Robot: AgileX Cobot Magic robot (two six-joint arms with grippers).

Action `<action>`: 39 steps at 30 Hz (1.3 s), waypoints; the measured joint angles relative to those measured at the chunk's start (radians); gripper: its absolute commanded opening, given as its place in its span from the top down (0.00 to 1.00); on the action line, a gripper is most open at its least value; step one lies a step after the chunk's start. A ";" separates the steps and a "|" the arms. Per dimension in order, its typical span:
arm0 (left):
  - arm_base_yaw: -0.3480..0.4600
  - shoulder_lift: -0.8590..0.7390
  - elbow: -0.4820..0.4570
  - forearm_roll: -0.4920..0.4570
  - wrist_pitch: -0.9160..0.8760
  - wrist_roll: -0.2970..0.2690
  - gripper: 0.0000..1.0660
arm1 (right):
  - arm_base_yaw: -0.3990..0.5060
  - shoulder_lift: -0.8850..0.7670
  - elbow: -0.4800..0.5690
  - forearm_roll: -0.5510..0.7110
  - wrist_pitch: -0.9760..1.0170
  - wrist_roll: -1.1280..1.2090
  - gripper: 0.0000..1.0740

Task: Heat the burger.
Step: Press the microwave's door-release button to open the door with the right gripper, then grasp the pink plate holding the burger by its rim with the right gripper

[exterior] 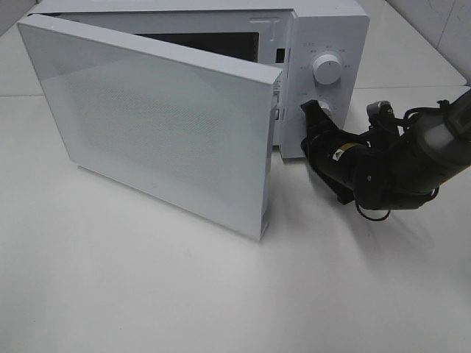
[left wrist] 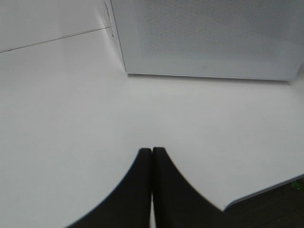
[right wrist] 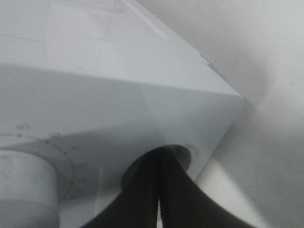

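Observation:
The burger is out of view in every frame. The white microwave point(exterior: 335, 29) stands at the back with its door point(exterior: 162, 125) swung partly open toward the front left. The door hides most of the cavity. My right gripper point(exterior: 316, 110) is shut, and its tips rest against the lower knob on the control panel. In the right wrist view the closed fingers point(right wrist: 142, 190) cover most of that lower knob point(right wrist: 184, 156). My left gripper point(left wrist: 152, 151) is shut and empty, well above the white table in front of the door point(left wrist: 209, 38). It does not show in the exterior high view.
The upper knob point(exterior: 326, 69) sits above the right gripper and also shows in the right wrist view point(right wrist: 23, 185). The open door juts far out over the table's left and middle. The table's edge point(left wrist: 266, 192) lies close to the left gripper.

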 measured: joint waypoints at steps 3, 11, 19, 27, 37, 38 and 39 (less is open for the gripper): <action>0.000 0.000 0.000 0.000 0.000 0.000 1.00 | 0.000 0.000 0.000 0.000 0.004 0.000 1.00; 0.000 0.000 0.000 0.000 0.000 0.000 1.00 | -0.003 -0.040 0.028 -0.018 0.026 0.000 1.00; 0.000 0.000 0.000 0.000 0.000 0.000 1.00 | -0.003 -0.158 0.171 -0.066 -0.064 -0.001 1.00; 0.000 0.000 0.000 0.000 0.000 0.000 1.00 | -0.003 -0.205 0.312 -0.133 -0.094 -0.011 0.99; 0.000 0.000 0.000 0.000 0.000 0.000 1.00 | -0.003 -0.211 0.378 -0.166 -0.328 -0.357 0.97; 0.000 0.000 0.000 0.000 0.000 0.000 1.00 | -0.003 -0.212 0.383 -0.167 -0.336 -0.458 0.96; 0.000 0.000 0.000 0.000 0.000 0.000 1.00 | -0.003 -0.212 0.383 -0.167 -0.336 -0.458 0.96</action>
